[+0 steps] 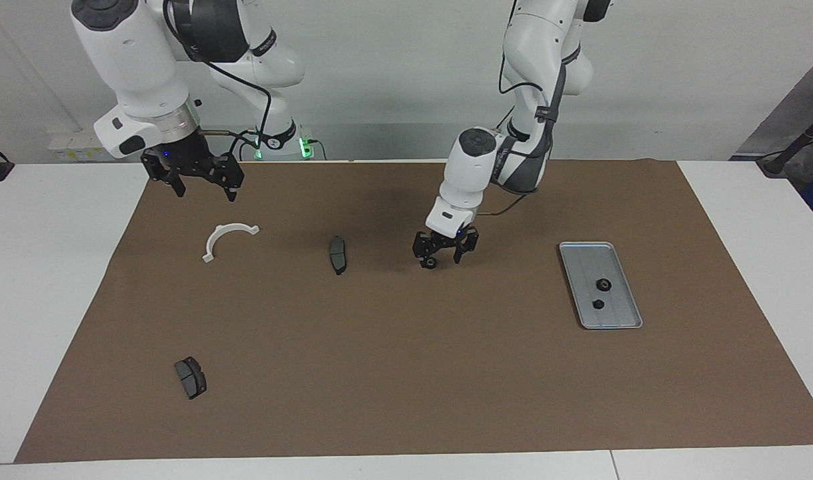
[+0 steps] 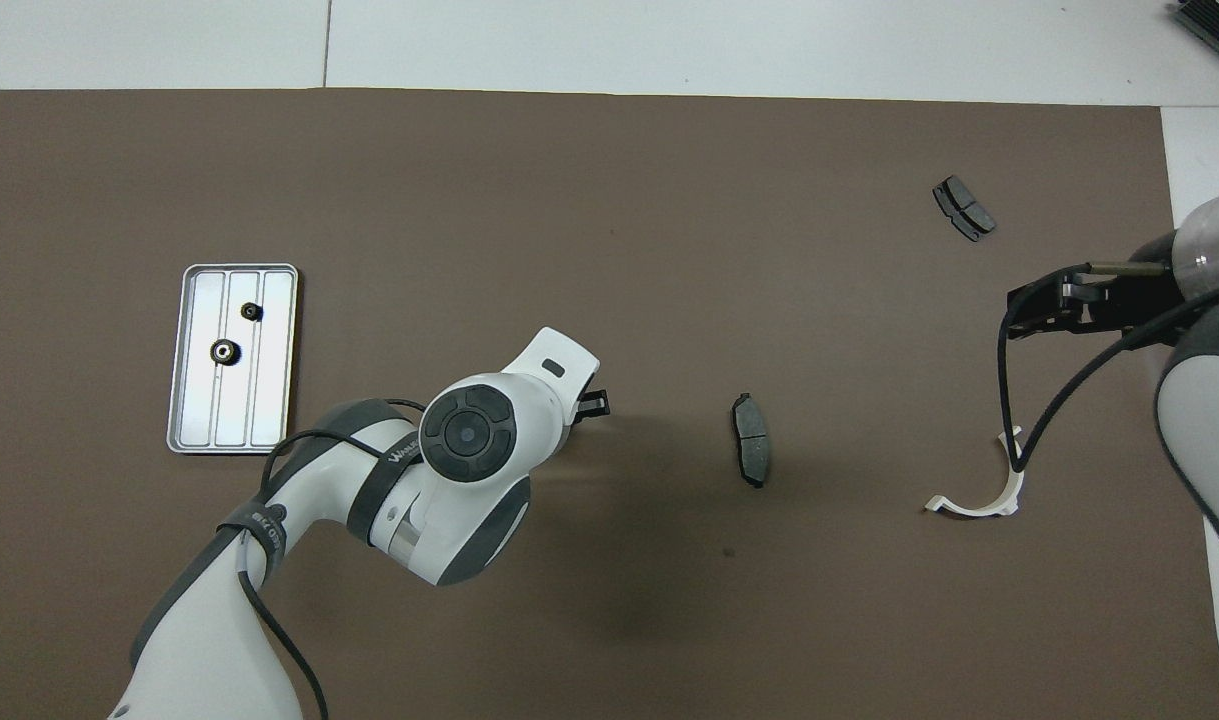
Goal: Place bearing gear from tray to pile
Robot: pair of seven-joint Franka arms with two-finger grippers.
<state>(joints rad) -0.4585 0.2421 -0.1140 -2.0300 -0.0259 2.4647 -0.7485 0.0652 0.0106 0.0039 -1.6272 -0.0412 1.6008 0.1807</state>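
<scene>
The silver tray (image 1: 583, 267) lies toward the left arm's end of the brown mat and holds two small dark bearing gears (image 1: 604, 285) (image 1: 598, 304). It also shows in the overhead view (image 2: 269, 400). My left gripper (image 1: 444, 259) is low over the mat between the tray and a dark brake pad (image 1: 338, 254). Its fingers stand apart, and a third small gear (image 1: 431, 263) sits at one fingertip, at mat level. The pile is a white half-ring bracket (image 1: 214, 239), that pad, and a second brake pad (image 1: 191, 377). My right gripper (image 1: 205, 192) hangs open and empty above the mat, over its edge by the bracket.
In the overhead view the left arm's wrist (image 2: 469, 432) hides the gear and most of the gripper. The pad (image 2: 750, 440), the bracket (image 2: 994, 505), the second pad (image 2: 964, 208) and the right gripper (image 2: 1029, 305) show there. White table borders the mat.
</scene>
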